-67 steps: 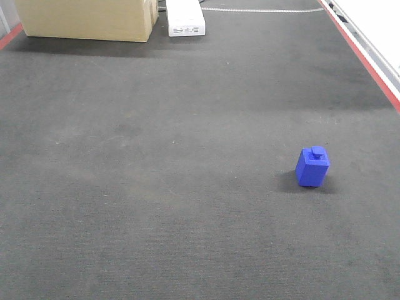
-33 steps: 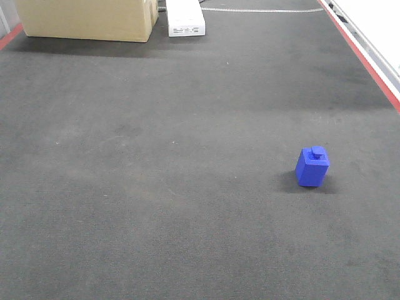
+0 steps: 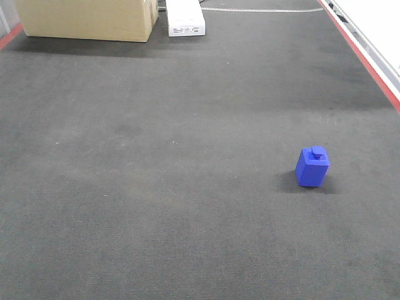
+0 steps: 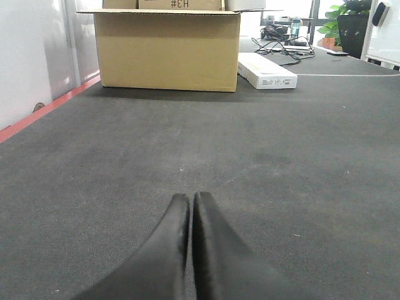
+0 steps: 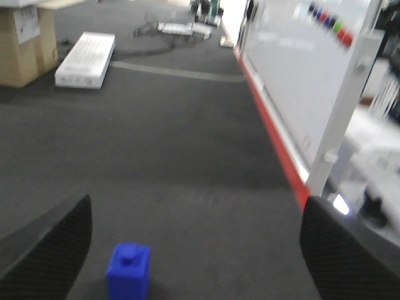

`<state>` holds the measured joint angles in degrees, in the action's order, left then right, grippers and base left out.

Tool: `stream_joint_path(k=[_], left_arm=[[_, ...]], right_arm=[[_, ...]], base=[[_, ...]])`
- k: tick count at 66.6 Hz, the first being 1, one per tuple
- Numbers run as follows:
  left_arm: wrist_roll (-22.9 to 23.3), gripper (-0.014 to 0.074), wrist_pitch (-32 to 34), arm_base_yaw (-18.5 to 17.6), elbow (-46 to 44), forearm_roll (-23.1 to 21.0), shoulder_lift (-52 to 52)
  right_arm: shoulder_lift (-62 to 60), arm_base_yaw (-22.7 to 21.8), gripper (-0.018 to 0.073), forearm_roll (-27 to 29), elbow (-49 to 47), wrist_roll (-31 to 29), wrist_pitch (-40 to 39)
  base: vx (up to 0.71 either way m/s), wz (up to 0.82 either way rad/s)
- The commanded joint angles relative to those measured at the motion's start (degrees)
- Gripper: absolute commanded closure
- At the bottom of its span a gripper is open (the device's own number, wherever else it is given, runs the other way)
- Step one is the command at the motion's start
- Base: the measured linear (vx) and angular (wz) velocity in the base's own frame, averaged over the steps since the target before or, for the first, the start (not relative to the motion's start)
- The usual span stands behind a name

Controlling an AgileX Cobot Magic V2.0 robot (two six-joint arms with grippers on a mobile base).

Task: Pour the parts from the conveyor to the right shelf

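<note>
One of the parts, a small blue block (image 3: 312, 167) with a knob on top, stands upright on the dark-grey conveyor (image 3: 156, 156), right of centre. In the right wrist view the same block (image 5: 129, 270) sits low between the wide-apart fingers, nearer the left one; my right gripper (image 5: 195, 215) is open and apart from it. My left gripper (image 4: 190, 197) hovers low over bare belt, its two black fingers pressed together with nothing between them. The right shelf is out of view.
A cardboard box (image 3: 87, 19) and a flat white box (image 3: 185, 17) rest at the belt's far end. A red edge strip (image 3: 369, 59) runs along the right side, with a white board (image 5: 300, 69) beyond it. Another red strip (image 4: 44, 112) borders the left.
</note>
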<state>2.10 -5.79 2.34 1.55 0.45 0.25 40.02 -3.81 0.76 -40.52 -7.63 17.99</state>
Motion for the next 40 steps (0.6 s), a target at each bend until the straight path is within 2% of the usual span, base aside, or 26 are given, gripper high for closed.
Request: stream_joint_path(k=[1,9,16,31,35,40], left_arm=[[0.5,0.0603,4.5,-0.3,-1.1,-0.5,1.1],[0.5,0.0603,4.5,-0.3,-1.1,-0.5,1.1],[0.5,0.0603,4.5,-0.3,-1.1,-0.5,1.1],[0.5,0.0603,4.5,-0.3,-1.1,-0.5,1.1],[0.5,0.0603,4.5,-0.3,-1.1,-0.5,1.1],[0.5,0.0603,4.5,-0.3,-1.1,-0.5,1.1]], right_arm=[[4.8,-0.3,-0.009,3.8,-6.7,-0.8,3.2],[14.8,-0.3,-0.0086,4.8,-16.3,-2.2,12.8],[24.1,-0.3,-0.0082,5.9,-24.8,-6.9,18.7],[41.9,-0.2,-0.0074,14.2,-39.9,-9.1,29.4],[45.9,0.3,-0.0074,14.2,-43.6,-9.5,33.9],[50.9,2.1,-0.0072,11.5,-48.3,-9.5,38.4]], base=[[0.0,0.0],[0.0,0.0],[0.0,0.0],[0.0,0.0],[0.0,0.0],[0.0,0.0]])
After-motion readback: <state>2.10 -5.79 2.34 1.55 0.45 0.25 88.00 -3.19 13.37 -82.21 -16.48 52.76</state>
